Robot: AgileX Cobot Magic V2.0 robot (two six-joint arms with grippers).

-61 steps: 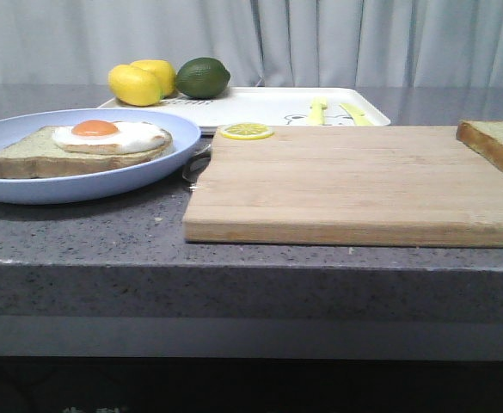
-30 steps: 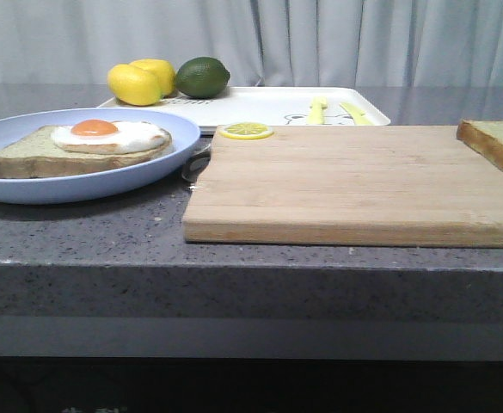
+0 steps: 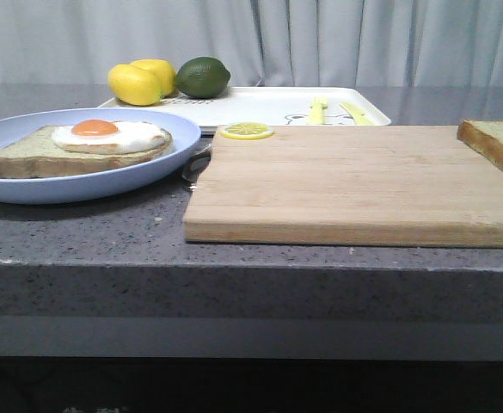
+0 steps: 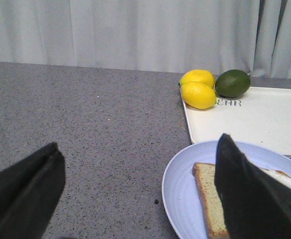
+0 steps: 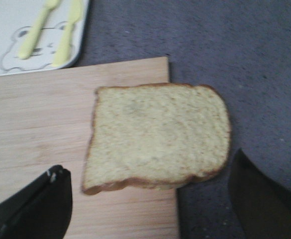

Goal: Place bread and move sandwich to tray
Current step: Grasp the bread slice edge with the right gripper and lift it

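Note:
The plain bread slice [image 3: 496,144] lies at the right end of the wooden cutting board [image 3: 354,185], partly over its edge, as the right wrist view [image 5: 157,137] shows. My right gripper [image 5: 152,199] is open above it, fingers on either side, not touching. The pale blue plate [image 3: 27,189] at the left holds one bread slice [image 3: 27,155] topped with a fried egg [image 3: 105,135]. My left gripper [image 4: 138,191] is open over the counter by the plate's rim [image 4: 172,184]. The cream tray [image 3: 260,105] lies behind. Neither gripper shows in the front view.
Two lemons [image 3: 139,82] and a dark green lime [image 3: 202,77] sit at the tray's back left. Yellow cutlery [image 3: 318,109] lies on the tray. A lemon slice [image 3: 246,131] rests at the board's far left corner. Curtains hang behind the grey counter [image 3: 88,232].

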